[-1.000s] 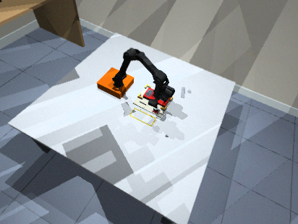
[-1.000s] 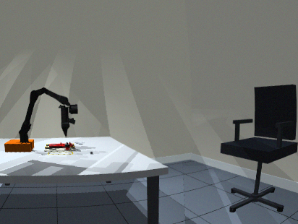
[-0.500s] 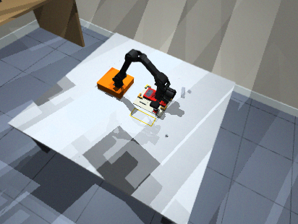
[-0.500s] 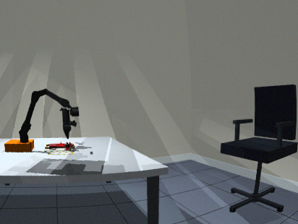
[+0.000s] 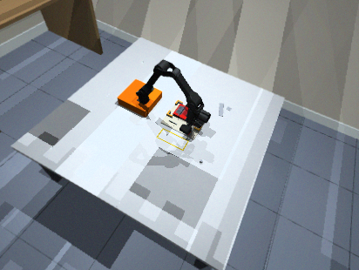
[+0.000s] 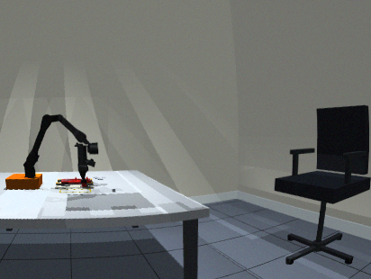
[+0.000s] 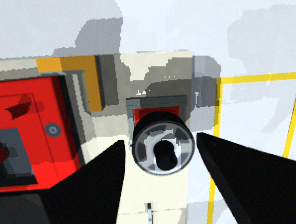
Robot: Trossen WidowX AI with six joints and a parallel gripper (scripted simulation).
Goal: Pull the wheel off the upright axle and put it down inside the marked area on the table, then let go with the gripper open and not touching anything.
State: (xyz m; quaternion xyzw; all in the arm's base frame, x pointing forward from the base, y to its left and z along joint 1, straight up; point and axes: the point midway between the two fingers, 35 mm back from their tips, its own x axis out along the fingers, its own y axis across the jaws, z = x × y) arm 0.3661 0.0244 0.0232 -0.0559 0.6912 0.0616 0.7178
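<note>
You look down at a slant from high above the desk point(image 5: 109, 144) point(image 6: 158, 209) in the top view. The exterior view faces the wall almost level with the desk, well back; both share the arm point(image 5: 180, 83) point(image 6: 38, 139). Your wrist view looks down past the tool point(image 5: 185, 129) point(image 6: 84, 181) point(image 7: 161, 138), closest of all.
</note>
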